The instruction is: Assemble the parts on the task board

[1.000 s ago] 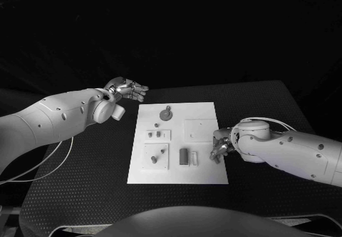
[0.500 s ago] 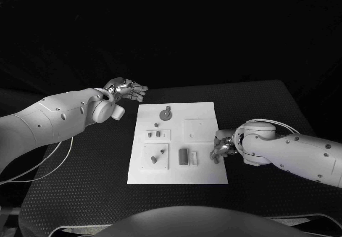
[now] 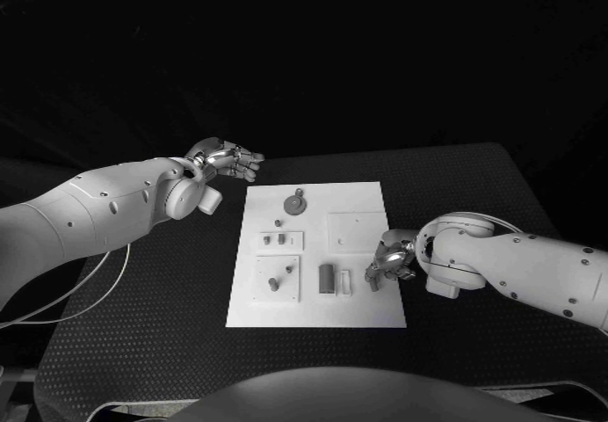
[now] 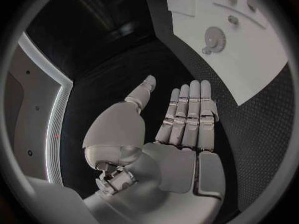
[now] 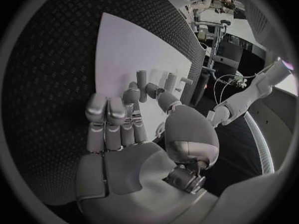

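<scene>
The right hand (image 3: pixel 390 262), fingers curled around a cylinder, hovers beside the task board (image 3: pixel 317 312), seemingly to bring the cylinder to the empty holder, while the left hand (image 3: pixel 226 159) waits released.

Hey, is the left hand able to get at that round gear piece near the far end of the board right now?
Probably yes. The left hand hovers open off the task board's far left corner, and the gear lies close by with bare board between them; the right hand is busy at the other edge.
</scene>
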